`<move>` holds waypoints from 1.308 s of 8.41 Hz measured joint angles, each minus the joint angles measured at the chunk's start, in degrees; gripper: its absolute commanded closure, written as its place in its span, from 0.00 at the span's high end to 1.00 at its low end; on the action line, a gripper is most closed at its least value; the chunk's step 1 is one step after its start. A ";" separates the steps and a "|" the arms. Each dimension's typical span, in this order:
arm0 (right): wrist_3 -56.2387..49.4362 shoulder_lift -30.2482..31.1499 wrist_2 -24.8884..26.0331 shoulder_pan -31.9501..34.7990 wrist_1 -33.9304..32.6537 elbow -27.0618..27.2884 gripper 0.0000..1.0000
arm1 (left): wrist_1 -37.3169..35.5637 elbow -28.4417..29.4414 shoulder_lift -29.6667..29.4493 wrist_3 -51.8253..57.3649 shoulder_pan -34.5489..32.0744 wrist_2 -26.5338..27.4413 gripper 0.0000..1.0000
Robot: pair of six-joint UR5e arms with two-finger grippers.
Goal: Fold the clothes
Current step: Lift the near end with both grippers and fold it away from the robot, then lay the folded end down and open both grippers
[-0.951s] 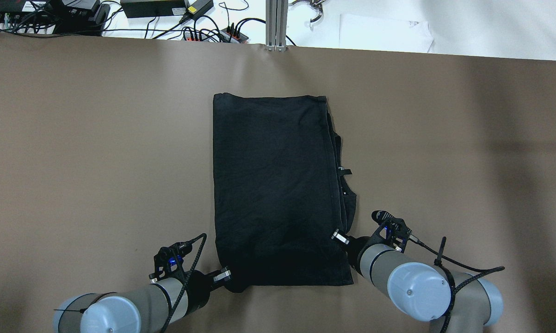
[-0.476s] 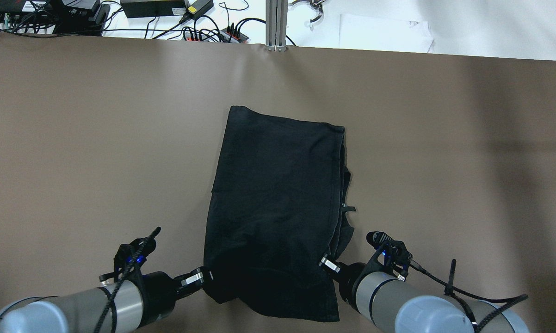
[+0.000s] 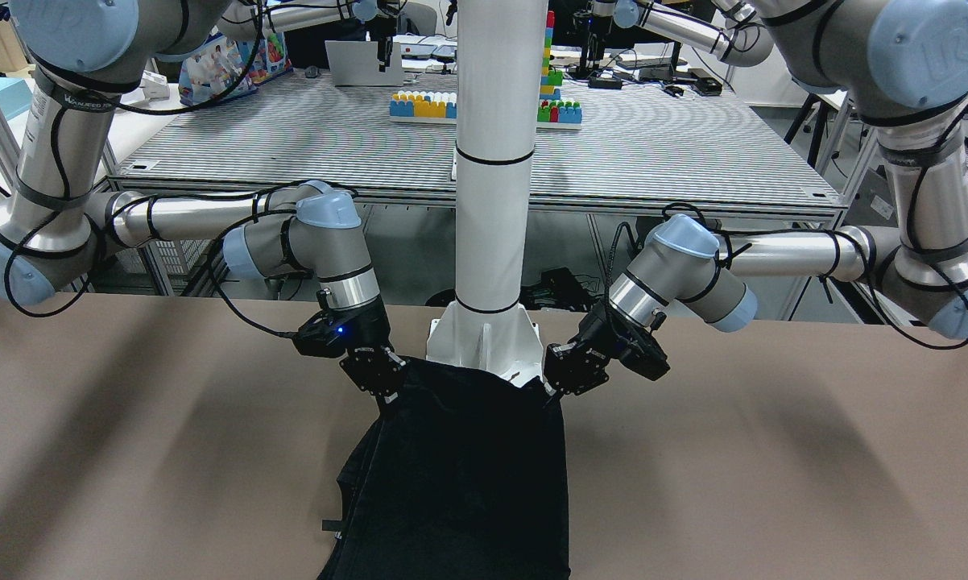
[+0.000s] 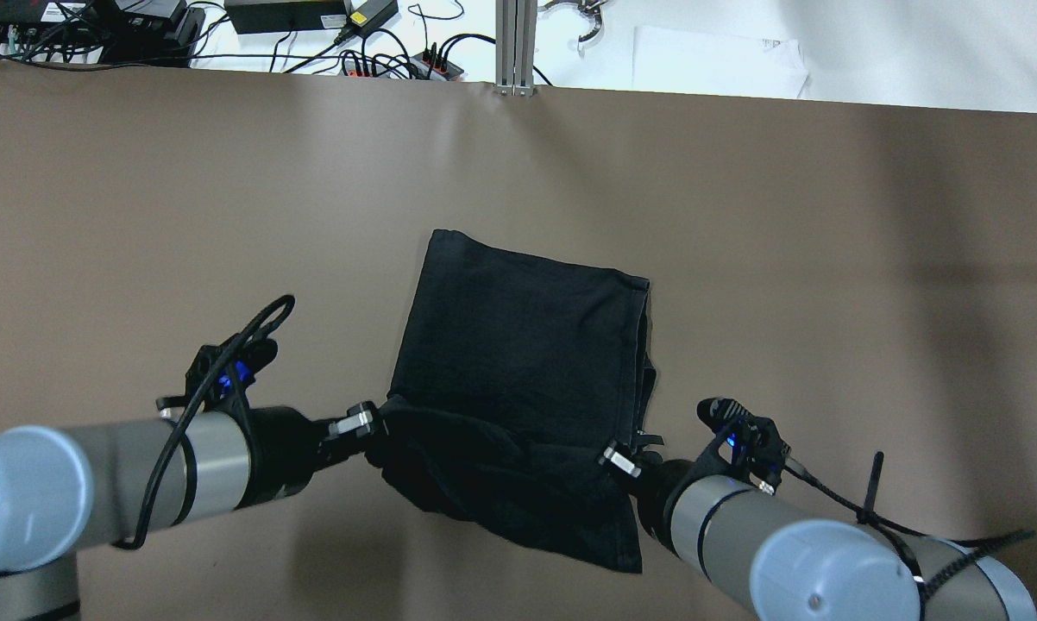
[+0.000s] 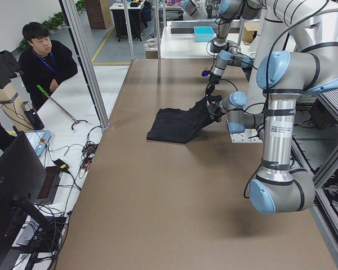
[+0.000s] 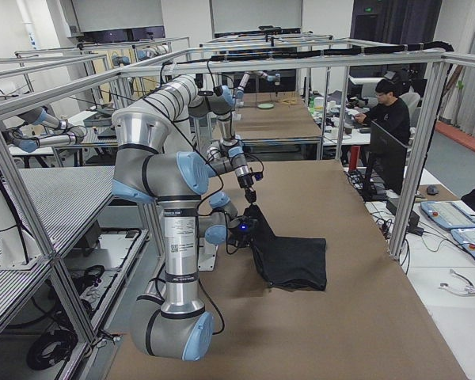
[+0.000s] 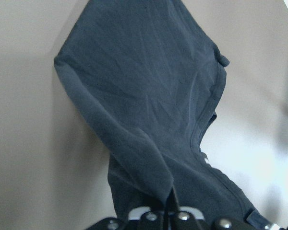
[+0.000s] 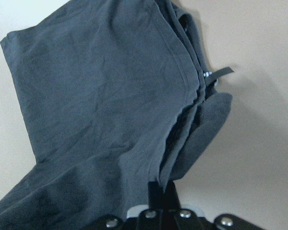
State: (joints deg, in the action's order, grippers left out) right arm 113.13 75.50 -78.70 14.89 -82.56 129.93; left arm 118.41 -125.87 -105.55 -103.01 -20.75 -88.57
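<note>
Read the clock on the overhead view, with the garment at the centre of the dial and 12 pointing away from the robot. At about 8 o'clock you have the left gripper (image 4: 373, 426), its jaws clenched on the near left corner of the black garment (image 4: 518, 345). Its wrist camera shows the cloth pinched between the fingers (image 7: 170, 203) and rising away from them in a ridge. From that corner the near edge is lifted off the brown table (image 4: 182, 216) and sags between the two arms, with a loose flap hanging down toward 5 o'clock. The far part, toward 12 o'clock, lies flat on the table, and its far left corner sits a little farther out than its right one, so the piece lies skewed. Along the 3 o'clock side several stacked layers show at the edge, and a small dark tab (image 8: 222, 71) sticks out from them. At about 4 o'clock the right gripper (image 4: 612, 454) is closed on the right edge, short of the near corner, with the layered edge running straight into its fingers (image 8: 158, 191). Both grippers sit well above the table, close in front of the robot's white post (image 3: 492, 161).
</note>
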 measured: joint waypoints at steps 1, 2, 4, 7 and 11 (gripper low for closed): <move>-0.70 -2.36 -0.81 3.27 -0.44 -2.91 0.00 | -4.78 1.83 -3.94 1.74 -4.25 -2.61 0.00; -1.67 -4.90 -1.29 6.28 -0.60 -6.16 0.00 | -9.14 4.36 -7.85 3.55 -7.65 -4.30 0.00; -4.03 -8.90 -1.53 10.51 -0.41 -12.54 0.00 | -13.92 10.43 -13.85 6.65 -11.51 -5.35 0.00; -5.99 -11.98 -1.55 14.63 0.08 -20.19 0.00 | -15.18 23.56 -22.96 10.81 -15.35 -5.65 0.00; -7.36 -16.33 -1.27 16.83 10.73 -37.56 0.37 | -10.45 45.53 -32.10 16.95 -17.97 -5.43 0.46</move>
State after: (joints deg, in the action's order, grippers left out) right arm 105.77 59.17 -79.97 31.72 -71.83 92.37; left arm 107.96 -80.34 -137.65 -86.05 -38.72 -94.00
